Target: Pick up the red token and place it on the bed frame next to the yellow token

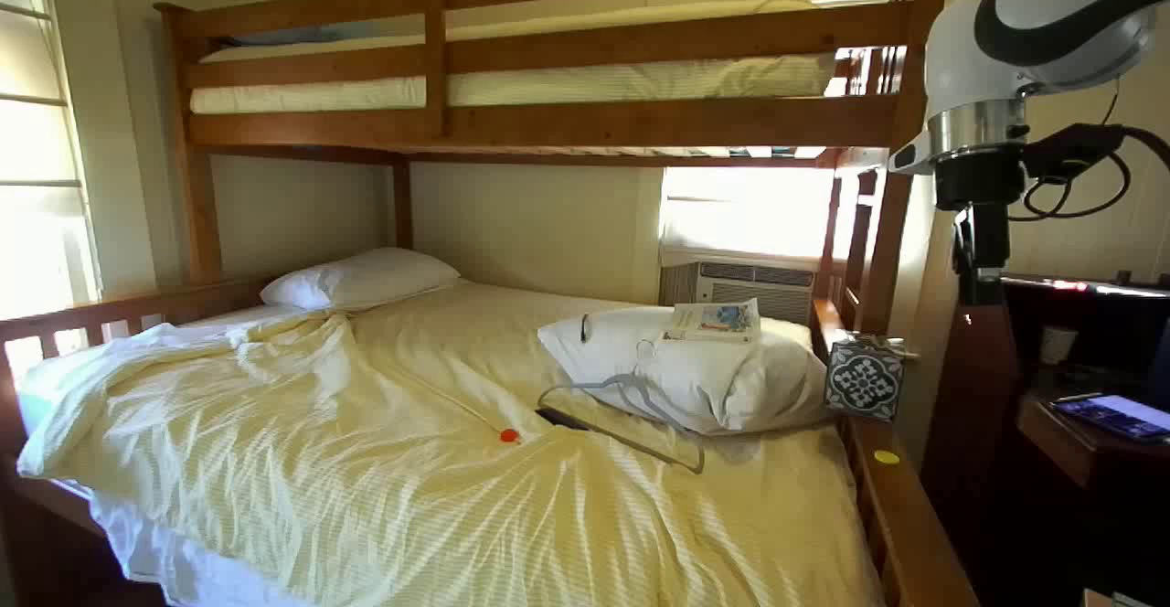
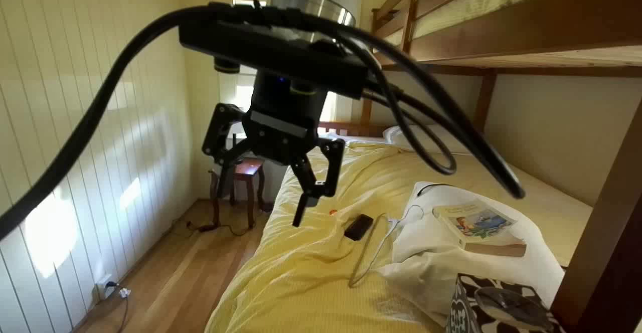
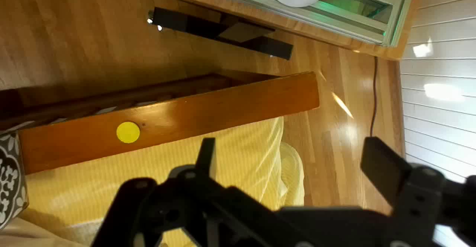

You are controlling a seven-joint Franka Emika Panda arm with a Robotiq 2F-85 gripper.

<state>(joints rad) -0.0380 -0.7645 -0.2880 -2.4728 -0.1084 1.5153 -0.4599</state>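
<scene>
The red token [image 1: 508, 436] lies on the yellow bed cover, a small red-orange disc, and the same red token [image 2: 333, 212] shows as a speck near the bed's side. On the wooden bed frame [image 1: 914, 534], the yellow token [image 1: 886, 457] rests on the top of the end rail. From above, the wrist view shows that yellow token [image 3: 128, 132] on the bed frame rail [image 3: 230, 103]; the red token is out of that view. My gripper [image 2: 261, 206] hangs in the air with its fingers wide apart and nothing between them. It is well above the bed, apart from both tokens.
A grey hanger [image 1: 631, 443] and a dark phone-like object [image 2: 358, 227] lie near the red token. Beside them, a white pillow [image 1: 759, 388] bears a book [image 2: 476, 227]. A patterned box [image 1: 864, 380] stands by the rail, under the upper bunk's rails [image 1: 676, 122].
</scene>
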